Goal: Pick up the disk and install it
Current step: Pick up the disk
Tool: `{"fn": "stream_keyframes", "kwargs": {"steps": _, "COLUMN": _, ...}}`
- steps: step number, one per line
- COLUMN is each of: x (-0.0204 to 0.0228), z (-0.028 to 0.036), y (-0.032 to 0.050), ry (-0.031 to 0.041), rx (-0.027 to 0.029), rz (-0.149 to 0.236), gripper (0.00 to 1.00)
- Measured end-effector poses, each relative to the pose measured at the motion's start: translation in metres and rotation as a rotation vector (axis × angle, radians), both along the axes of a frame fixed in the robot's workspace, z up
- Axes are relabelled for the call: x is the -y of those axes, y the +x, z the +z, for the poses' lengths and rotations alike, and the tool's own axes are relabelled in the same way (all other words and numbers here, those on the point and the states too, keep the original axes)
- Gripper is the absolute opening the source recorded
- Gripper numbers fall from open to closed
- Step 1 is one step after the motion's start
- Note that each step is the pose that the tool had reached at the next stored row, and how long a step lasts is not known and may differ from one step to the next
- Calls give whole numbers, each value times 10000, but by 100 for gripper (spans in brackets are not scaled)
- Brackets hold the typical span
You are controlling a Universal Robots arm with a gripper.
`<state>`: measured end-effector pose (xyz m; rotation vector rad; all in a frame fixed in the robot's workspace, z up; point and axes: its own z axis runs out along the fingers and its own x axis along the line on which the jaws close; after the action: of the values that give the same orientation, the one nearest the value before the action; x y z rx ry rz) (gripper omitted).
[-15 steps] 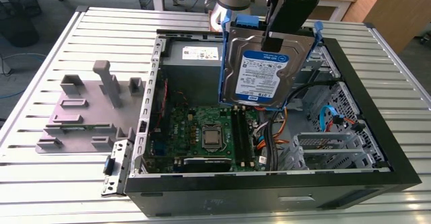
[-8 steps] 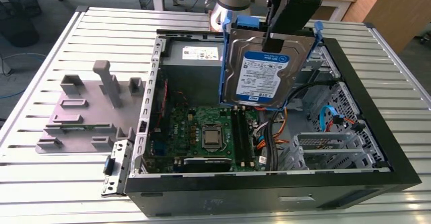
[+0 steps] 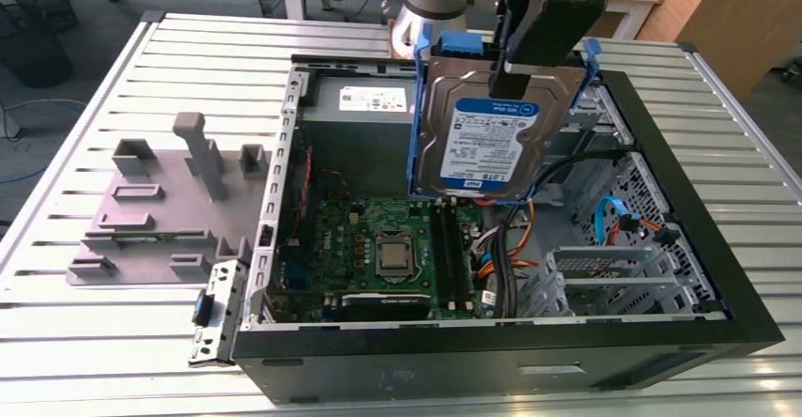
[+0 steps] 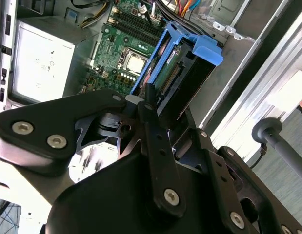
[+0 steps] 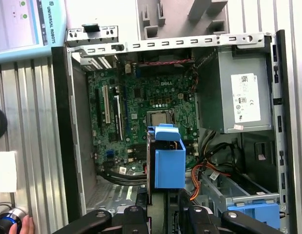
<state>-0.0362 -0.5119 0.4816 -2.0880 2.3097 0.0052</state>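
Note:
The disk [image 3: 495, 135] is a silver hard drive with a white-and-blue label, framed by blue caddy rails. It hangs upright above the open computer case [image 3: 501, 342]. My gripper [image 3: 510, 77] is shut on its upper edge, one black finger lying on the bare metal above the label. In the second wrist view the disk [image 4: 182, 73] sticks out from between my fingers [image 4: 150, 100], with the motherboard [image 4: 126, 53] beyond it. In the first wrist view the disk [image 5: 169, 161] is seen end-on over the case's interior, close to the drive cage [image 5: 238, 187].
Inside the case lie the motherboard [image 3: 389, 248], a grey power supply [image 3: 363, 102] with a white sticker, and loose orange and blue cables [image 3: 614, 215]. A bare blue bracket [image 5: 253, 212] sits in the cage. A grey fixture [image 3: 163, 201] stands at the exterior view's left. A hand [image 5: 28, 225] holds a knob.

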Motion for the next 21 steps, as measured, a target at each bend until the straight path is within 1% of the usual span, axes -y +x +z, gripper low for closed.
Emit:
{"fn": "stream_keyframes", "kwargs": {"steps": 6, "x": 55, "z": -2, "y": 7, "ry": -1, "rx": 0, "rz": -31, "gripper": 35}}
{"fn": "stream_keyframes", "kwargs": {"steps": 11, "x": 57, "z": -2, "y": 8, "ry": -1, "rx": -1, "rz": -31, "gripper": 35}}
{"fn": "stream_keyframes", "kwargs": {"steps": 12, "x": 58, "z": -2, "y": 10, "ry": -2, "rx": -29, "rz": -30, "gripper": 35}}
{"fn": "stream_keyframes", "kwargs": {"steps": 13, "x": 58, "z": -3, "y": 11, "ry": 0, "rx": -96, "rz": -29, "gripper": 35}}
{"fn": "stream_keyframes", "kwargs": {"steps": 14, "x": 58, "z": -3, "y": 10, "ry": -2, "rx": -117, "rz": -31, "gripper": 35}}
{"fn": "stream_keyframes", "kwargs": {"steps": 19, "x": 58, "z": -3, "y": 10, "ry": -1, "rx": -119, "rz": -32, "gripper": 35}}
{"fn": "stream_keyframes", "kwargs": {"steps": 21, "x": 58, "z": -4, "y": 23, "ry": 0, "rx": -120, "rz": -31, "gripper": 35}}
